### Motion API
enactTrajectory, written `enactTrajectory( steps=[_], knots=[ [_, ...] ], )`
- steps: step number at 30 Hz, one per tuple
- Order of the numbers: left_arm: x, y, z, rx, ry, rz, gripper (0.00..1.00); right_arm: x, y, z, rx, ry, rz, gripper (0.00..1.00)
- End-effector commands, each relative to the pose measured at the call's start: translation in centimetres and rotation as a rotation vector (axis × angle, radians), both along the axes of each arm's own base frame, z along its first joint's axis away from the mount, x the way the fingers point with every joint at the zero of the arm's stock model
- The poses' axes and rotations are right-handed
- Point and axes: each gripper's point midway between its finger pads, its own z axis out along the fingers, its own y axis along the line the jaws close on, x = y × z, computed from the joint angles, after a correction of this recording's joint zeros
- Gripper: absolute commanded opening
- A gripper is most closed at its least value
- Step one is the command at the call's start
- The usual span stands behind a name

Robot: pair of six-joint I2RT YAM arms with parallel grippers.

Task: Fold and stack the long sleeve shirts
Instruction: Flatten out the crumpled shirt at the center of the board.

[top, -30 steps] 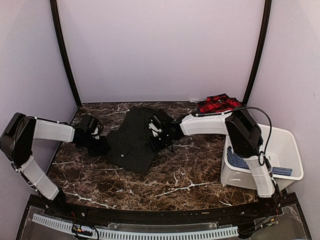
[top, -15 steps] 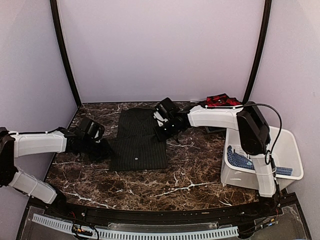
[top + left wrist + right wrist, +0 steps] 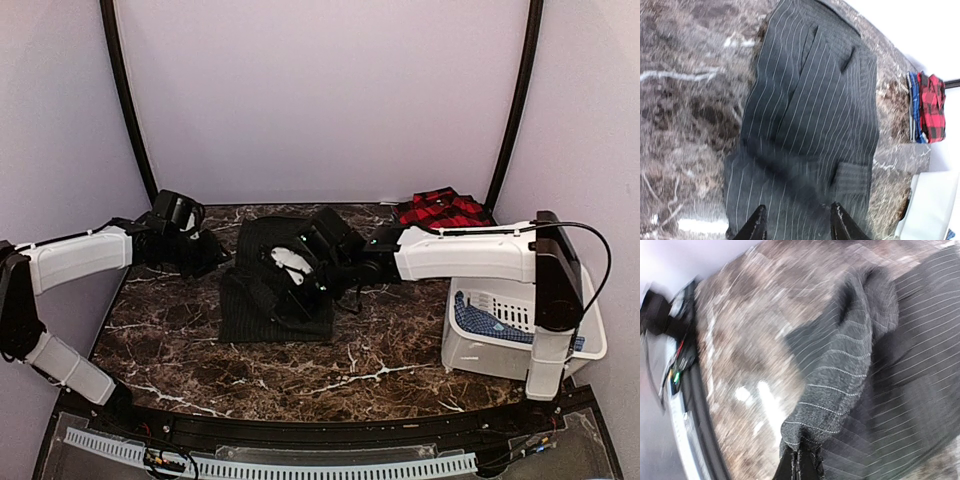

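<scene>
Right gripper [image 3: 796,464] is clenched on a fold of the pinstripe shirt [image 3: 275,305]; the grey cloth rises in a peak to its closed tips and hangs slack below them; seen from above, it sits over the middle of that shirt, its arm reaching leftward from above the bin [image 3: 480,355]. Left gripper [image 3: 799,225] is released, its two dark fingers standing apart with nothing between them; it hangs at the shirt's edge farthest from the bin, facing towards the bin.

Pinstripe shirt lies on the marble table [image 3: 380,350], well to the left of the bin; its near part is flat in a rough rectangle, a fold of it bunched and lifted under the right gripper; the left wrist view shows flat folded panels with pale stripes running lengthwise.

Plaid shirt [image 3: 438,207] lies in a heap at the table's back edge, just behind the bin's far left corner and apart from the pinstripe shirt; a strip of blue cloth [image 3: 912,107] touches it on the side away from the bin; inside the bin lies a blue patterned cloth [image 3: 480,320].
</scene>
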Motion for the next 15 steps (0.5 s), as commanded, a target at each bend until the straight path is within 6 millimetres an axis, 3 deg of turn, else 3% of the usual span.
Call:
enactTrajectory(
  steps=[1, 5, 7, 10, 15],
  knots=[
    [2.8, -1.7, 2.5, -0.056, -0.068, -0.078, 0.41, -5.8, -0.8, -1.2, -0.012, 0.037, 0.135, 0.00],
    [4.4, -3.4, 2.0, -0.085, -0.052, -0.132, 0.39, -9.2, -2.5, -3.3, -0.060, 0.091, 0.163, 0.00],
    [4.8, -4.1, 0.8, -0.099, -0.019, -0.156, 0.39, -10.4, -3.3, -4.2, -0.079, 0.113, 0.163, 0.00],
    [4.5, -5.0, -0.2, -0.131, 0.018, -0.195, 0.37, -11.4, -4.2, -4.4, -0.087, 0.134, 0.160, 0.00],
    [2.6, -4.9, -2.0, -0.125, 0.079, -0.227, 0.37, -12.6, -5.3, -4.8, -0.094, 0.164, 0.165, 0.00]
  ],
)
